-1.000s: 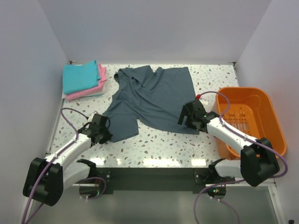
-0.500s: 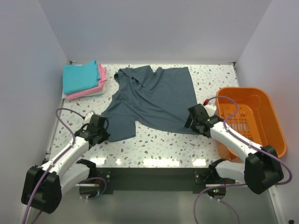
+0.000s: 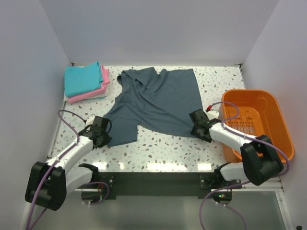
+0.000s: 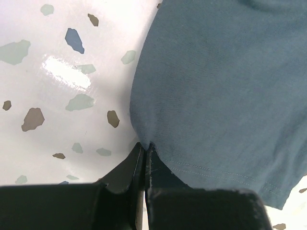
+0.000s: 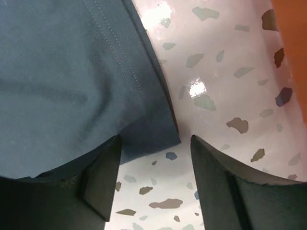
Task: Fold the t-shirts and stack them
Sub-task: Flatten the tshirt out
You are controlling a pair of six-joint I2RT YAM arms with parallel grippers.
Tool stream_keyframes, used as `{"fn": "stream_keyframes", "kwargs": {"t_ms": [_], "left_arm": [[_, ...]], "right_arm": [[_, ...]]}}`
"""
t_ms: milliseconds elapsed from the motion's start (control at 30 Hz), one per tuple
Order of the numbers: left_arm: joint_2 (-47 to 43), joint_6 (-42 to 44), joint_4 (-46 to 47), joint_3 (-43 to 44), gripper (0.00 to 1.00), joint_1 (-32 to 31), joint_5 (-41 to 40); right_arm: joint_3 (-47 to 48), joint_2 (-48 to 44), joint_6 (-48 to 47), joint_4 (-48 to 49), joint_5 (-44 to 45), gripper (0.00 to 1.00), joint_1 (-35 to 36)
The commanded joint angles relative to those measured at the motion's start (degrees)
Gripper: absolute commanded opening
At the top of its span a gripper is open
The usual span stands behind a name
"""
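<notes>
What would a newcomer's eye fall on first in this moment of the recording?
The dark slate t-shirt lies sprawled loosely across the middle of the speckled table. The left gripper is pinched shut on its near-left hem, and the right gripper is open astride its near-right corner. Next come the bright orange bin at the right edge and the folded turquoise t-shirt stacked on the pink t-shirt in the far-left corner.

One dark blue-grey t-shirt point(image 3: 158, 103) lies spread open mid table point(image 3: 163, 143), mostly flat, rumpled at its far-left end, stitched hem along the near edge. A folded turquoise t-shirt point(image 3: 81, 79) sits on a folded pink t-shirt point(image 3: 86, 96), stacked at the far-left corner, apart from the dark one.
</notes>
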Motion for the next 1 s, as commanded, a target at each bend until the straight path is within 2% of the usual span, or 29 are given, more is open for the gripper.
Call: {"fn": "stream_keyframes", "kwargs": {"t_ms": [0,133,167,267,333,367,433,500,633,833,967], "left_arm": [[-1.0,-0.3,-0.5,0.4,0.0,0.6,-2.1],[-2.1,-0.3,-0.8,0.5,0.0,0.7,-2.1],[-2.4,-0.3,-1.0,0.6,0.0,0.7,-2.1],[-3.1,0.0,-1.4,1.0,0.0,0.8,-1.6],[-3.7,0.1,-1.6,1.5,0.0,0.8,-1.5],[-3.9,0.4,-1.7,1.8,0.0,0.7,-1.4],[-5.1,1.5,-1.7,3.1,0.0,0.7,0.5],[-5.9,3.6,-1.1,5.6,0.0,0.8,2.1],[-8.9,5.1,-2.9,13.4,0.0,0.8,1.1],[-12.9,8.7,-3.2,32.1,0.0,0.7,0.3],[-13.6,11.3,-2.3,48.2,0.0,0.7,0.5]], "right_arm": [[-0.8,1.7,1.8,4.1,2.2,0.62,-0.1],[-1.4,3.6,1.8,6.1,0.7,0.54,-0.2],[-2.0,3.9,1.9,6.6,-0.3,0.46,-0.2],[-3.5,3.7,1.9,9.0,-1.1,0.38,-0.2],[-3.9,3.6,1.8,9.8,-0.8,0.23,-0.2],[-3.9,3.7,1.8,9.8,-0.5,0.09,-0.2],[-3.4,2.7,1.0,9.7,-0.5,0.0,-0.2],[-2.1,1.1,-0.3,8.8,0.5,0.0,-0.2],[4.6,-9.4,-5.1,1.8,5.4,0.0,-0.1],[18.3,-24.6,-14.8,-3.5,9.3,0.0,-0.2],[30.0,-29.7,-19.3,-6.3,9.2,0.0,-0.2]]}}
